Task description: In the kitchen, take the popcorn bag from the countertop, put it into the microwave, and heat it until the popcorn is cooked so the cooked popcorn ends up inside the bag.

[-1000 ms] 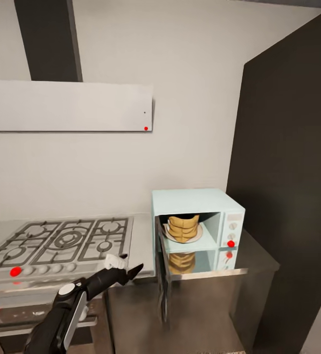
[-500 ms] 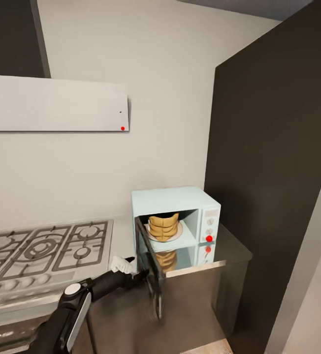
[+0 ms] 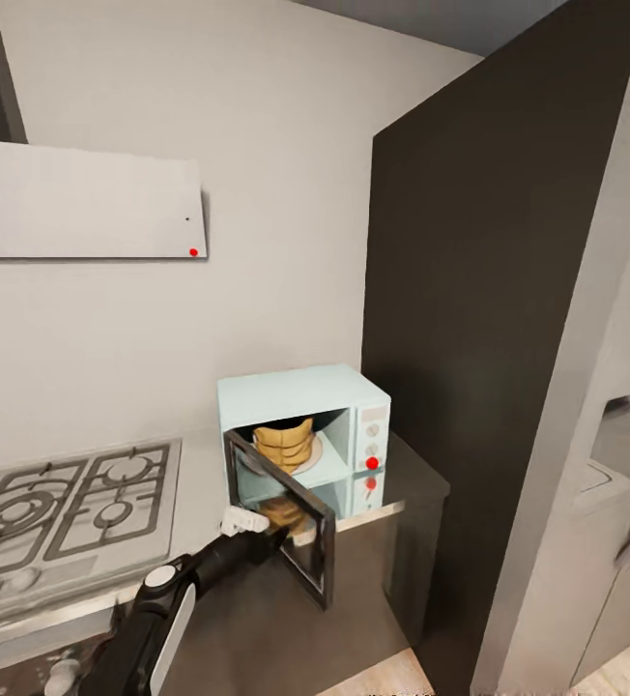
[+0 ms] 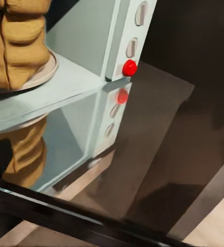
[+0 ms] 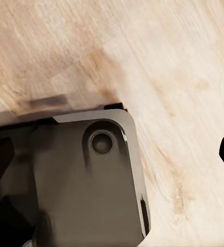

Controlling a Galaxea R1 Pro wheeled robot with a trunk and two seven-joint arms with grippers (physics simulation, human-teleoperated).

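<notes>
Tan popcorn bag (image 3: pixel 283 445) sits on the plate inside your mint microwave (image 3: pixel 305 425), door (image 3: pixel 281 517) half open. Your left gripper (image 3: pixel 276 534) touches the door; finger spread can't be told.

tan popcorn bag (image 3: pixel 284 444) upright inside mint microwave (image 3: pixel 354 396), door half open

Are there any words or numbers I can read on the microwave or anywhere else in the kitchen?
No readable text anywhere in these pictures.
Microwave control panel: round knobs and a red light, no letters or numbers legible.
Popcorn bag: plain tan, no label.
Range hood: a red dot and a small dark dot, no words.
Gas hob: knobs too blurred to show any marks.
</notes>
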